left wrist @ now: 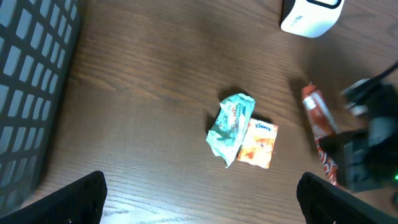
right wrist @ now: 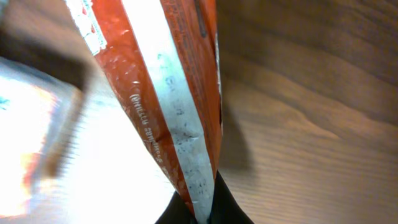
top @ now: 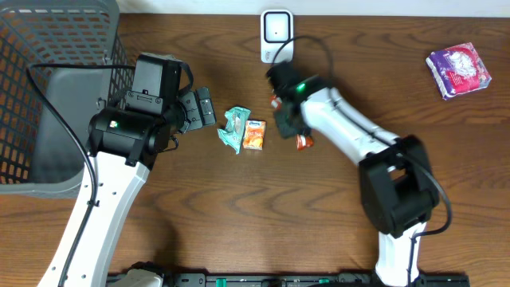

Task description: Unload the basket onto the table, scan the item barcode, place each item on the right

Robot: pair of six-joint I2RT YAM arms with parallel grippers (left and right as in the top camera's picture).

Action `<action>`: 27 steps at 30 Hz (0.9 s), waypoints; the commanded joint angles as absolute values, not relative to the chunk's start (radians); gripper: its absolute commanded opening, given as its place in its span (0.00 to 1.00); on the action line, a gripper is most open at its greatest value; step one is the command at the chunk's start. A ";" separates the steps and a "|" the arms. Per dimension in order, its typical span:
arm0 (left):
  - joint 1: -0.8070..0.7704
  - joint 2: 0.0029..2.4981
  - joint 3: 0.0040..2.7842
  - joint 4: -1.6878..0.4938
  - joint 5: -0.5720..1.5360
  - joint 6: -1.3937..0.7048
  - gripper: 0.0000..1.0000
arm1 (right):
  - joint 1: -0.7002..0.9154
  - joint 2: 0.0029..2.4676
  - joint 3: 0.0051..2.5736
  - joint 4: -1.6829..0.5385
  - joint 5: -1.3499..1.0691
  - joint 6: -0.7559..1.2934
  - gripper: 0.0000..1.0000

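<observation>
My right gripper (top: pixel 288 121) is shut on a long red packet (top: pixel 304 142) with a pale seam, just below the white barcode scanner (top: pixel 276 36). In the right wrist view the red packet (right wrist: pixel 161 87) runs up from my pinched fingers (right wrist: pixel 202 214), above the wood. The left wrist view shows the same packet (left wrist: pixel 317 115) at the right, with the scanner (left wrist: pixel 311 15) at the top edge. My left gripper (top: pixel 203 108) is open with nothing in it, left of a teal packet (top: pixel 234 129) and a small orange packet (top: pixel 255 134).
A grey mesh basket (top: pixel 48 80) fills the far left. A purple packet (top: pixel 460 70) lies at the back right. The teal packet (left wrist: pixel 231 124) and orange packet (left wrist: pixel 258 144) lie touching ahead of my left fingers (left wrist: pixel 81 196).
</observation>
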State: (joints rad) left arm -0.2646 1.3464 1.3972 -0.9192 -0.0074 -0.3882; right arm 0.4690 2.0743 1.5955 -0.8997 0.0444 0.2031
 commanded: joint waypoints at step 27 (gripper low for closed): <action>-0.265 1.346 1.397 -0.923 -0.028 -0.379 0.98 | -0.128 2.014 1.402 -0.911 -0.630 0.308 0.28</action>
State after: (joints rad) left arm -0.2646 1.3464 1.3972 -0.9192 -0.0074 -0.3882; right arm -0.1215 2.0724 1.3167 -0.8768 -0.7528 0.3183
